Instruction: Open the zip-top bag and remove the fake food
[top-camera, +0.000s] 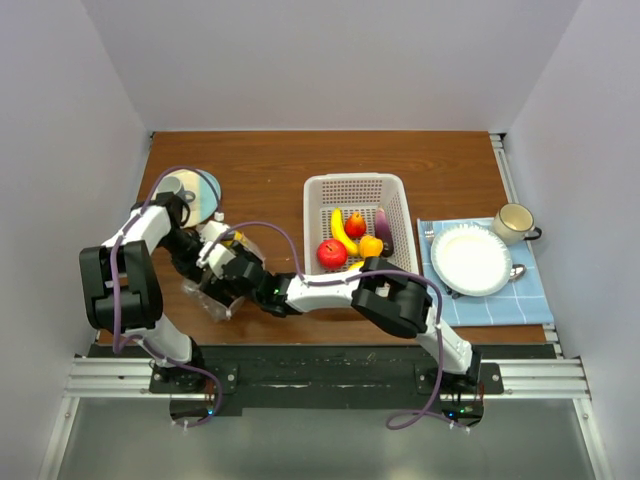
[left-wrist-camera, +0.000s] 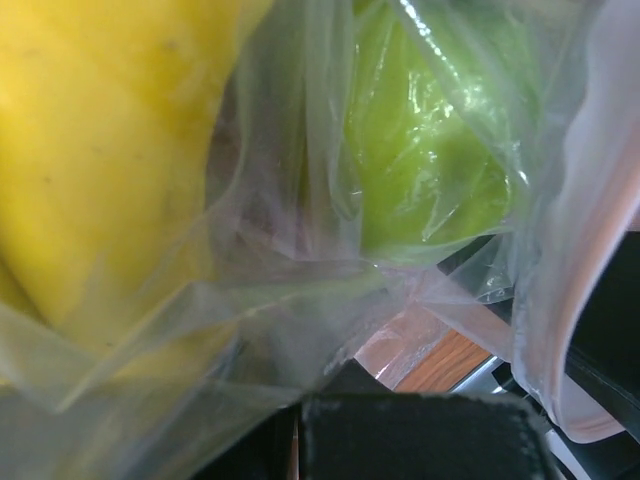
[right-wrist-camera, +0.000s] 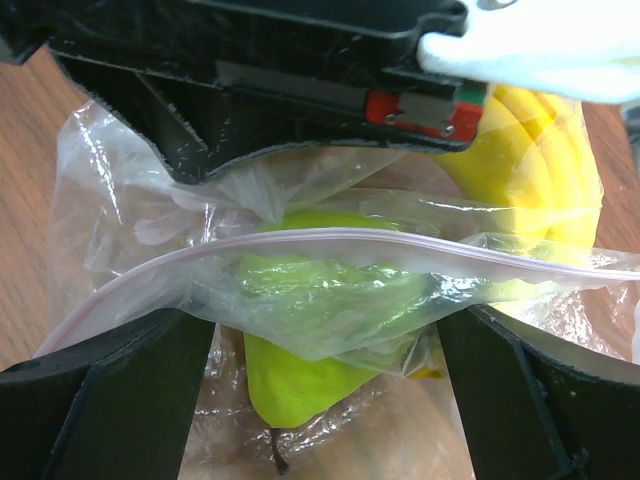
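Observation:
The clear zip-top bag (top-camera: 208, 298) lies at the near left of the table between both arms. Through its plastic show a green pear (right-wrist-camera: 300, 370) and a yellow banana (right-wrist-camera: 530, 170), the fake food inside it. The pale zipper strip (right-wrist-camera: 400, 245) runs across the pear. My left gripper (left-wrist-camera: 296, 440) is shut on a fold of the bag (left-wrist-camera: 300, 300), with the banana (left-wrist-camera: 100, 150) and pear (left-wrist-camera: 430, 150) close above. My right gripper (right-wrist-camera: 325, 330) is open wide, its fingers either side of the pear at the bag's mouth. More fake food (top-camera: 343, 232) lies in the white basket (top-camera: 315, 215).
The basket holds a banana, red fruits (top-camera: 331, 253), an orange piece (top-camera: 370, 246) and a dark eggplant (top-camera: 384, 228). At the right, a white plate (top-camera: 470, 258) sits on a blue cloth (top-camera: 535, 300) beside a mug (top-camera: 513, 222). A shiny disc (top-camera: 190, 188) lies at the back left.

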